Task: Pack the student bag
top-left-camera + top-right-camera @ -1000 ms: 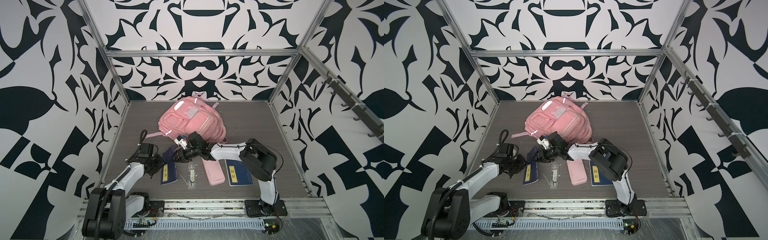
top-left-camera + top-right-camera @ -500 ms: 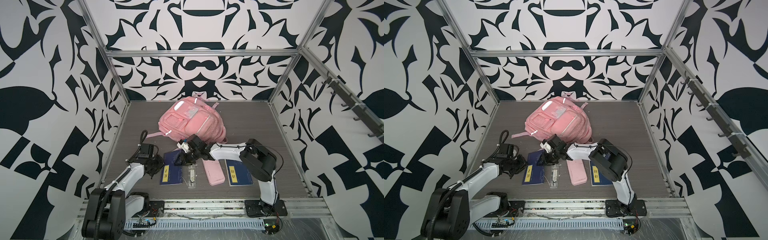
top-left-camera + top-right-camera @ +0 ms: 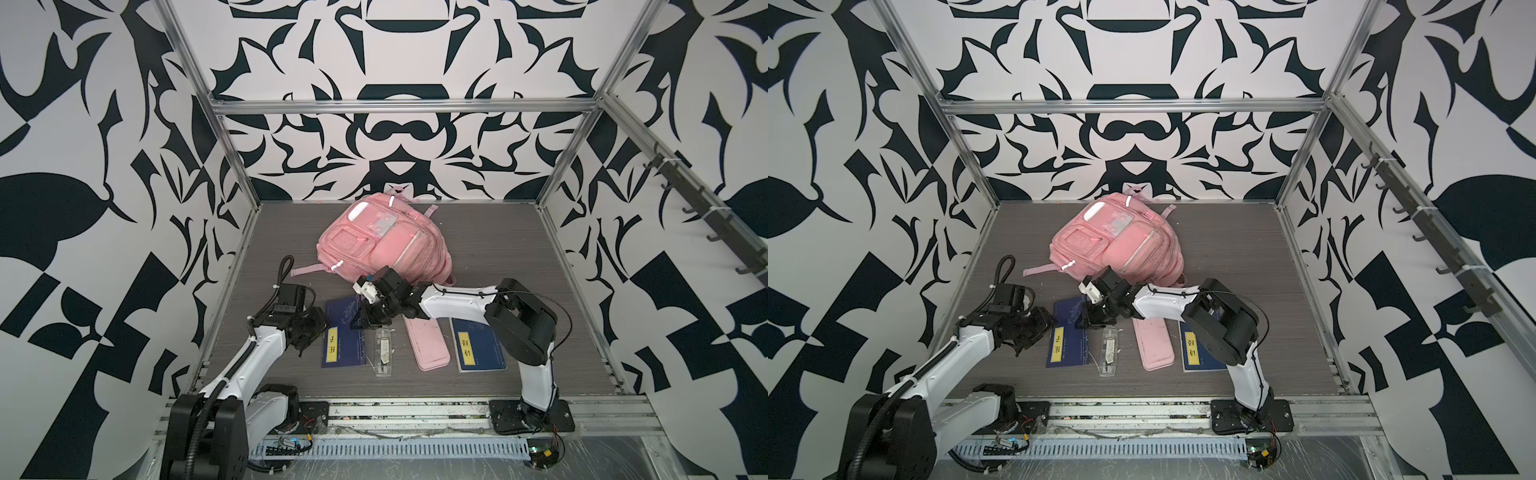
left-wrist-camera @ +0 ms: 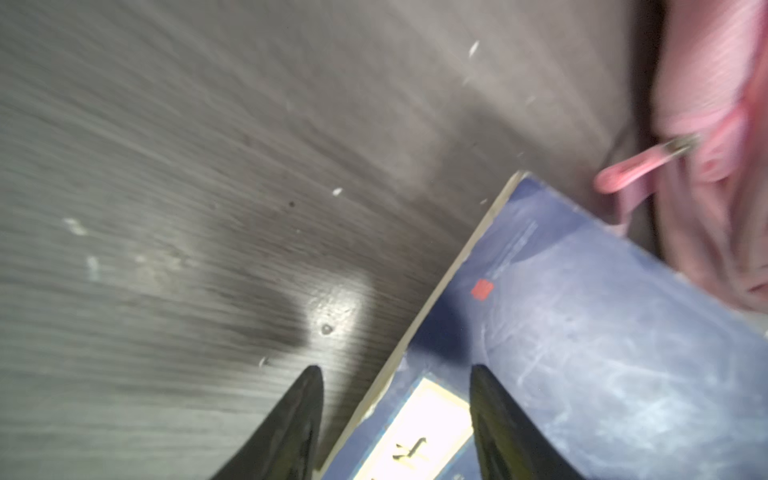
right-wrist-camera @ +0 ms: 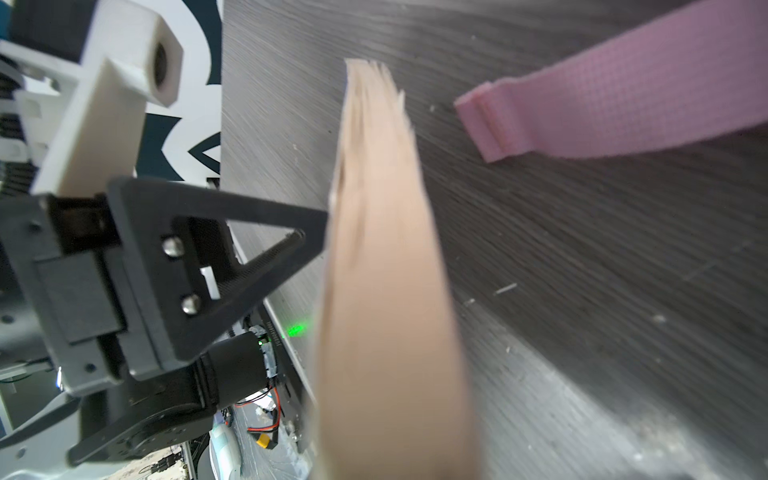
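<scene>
Since one second ago, the left blue book has dropped from a steep tilt and shows its full cover. The left fingers have spread, and the right fingers have closed.

1. Left gripper: positioned low at the left edge of the left blue book. In the left wrist view its fingers stand apart. One finger is over the bare worktop, the other over the blue cover. Nothing is held.
2. Left blue book: located on the worktop with its yellow label toward the front. Its far corner is near the bag.
3. Right gripper: reaches across the middle to the far right corner of the left blue book. In the right wrist view one finger presses against the tan page edges. The second finger is hidden behind the pages. The fingers are clamped on the book.
4. Student bag: lies at the back centre of the worktop, pockets up, just behind the right gripper. A pink strap trails out to its left.
5. Clear packet: lies just right of the left blue book.
6. Pink pencil case: lies flat, partly under the right arm.
7. Right blue book: lies flat, farthest right.
</scene>
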`<action>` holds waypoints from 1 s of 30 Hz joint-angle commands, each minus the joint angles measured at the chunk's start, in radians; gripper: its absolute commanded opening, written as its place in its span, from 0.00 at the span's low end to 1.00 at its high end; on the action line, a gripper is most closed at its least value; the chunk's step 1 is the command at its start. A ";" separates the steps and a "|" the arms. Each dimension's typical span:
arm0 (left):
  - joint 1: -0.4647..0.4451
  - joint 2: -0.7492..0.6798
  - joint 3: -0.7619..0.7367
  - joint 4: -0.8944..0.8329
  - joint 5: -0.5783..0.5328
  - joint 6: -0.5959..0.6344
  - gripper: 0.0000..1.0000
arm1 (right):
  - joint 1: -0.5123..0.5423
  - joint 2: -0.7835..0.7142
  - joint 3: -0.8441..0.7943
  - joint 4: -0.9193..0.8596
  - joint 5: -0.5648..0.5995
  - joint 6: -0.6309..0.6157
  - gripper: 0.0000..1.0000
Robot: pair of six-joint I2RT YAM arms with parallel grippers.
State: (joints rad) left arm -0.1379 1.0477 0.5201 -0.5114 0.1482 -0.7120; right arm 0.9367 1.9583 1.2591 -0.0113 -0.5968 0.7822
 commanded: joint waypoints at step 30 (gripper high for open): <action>-0.551 0.664 0.845 -0.130 -0.416 0.347 0.70 | -0.846 -0.878 -0.402 -0.109 -0.087 -0.040 0.00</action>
State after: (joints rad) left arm -0.6369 1.6272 1.2766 -0.5640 -0.1509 -0.4561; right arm 0.1513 1.1446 0.8768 -0.1333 -0.6247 0.7452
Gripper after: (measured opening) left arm 0.699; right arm 0.118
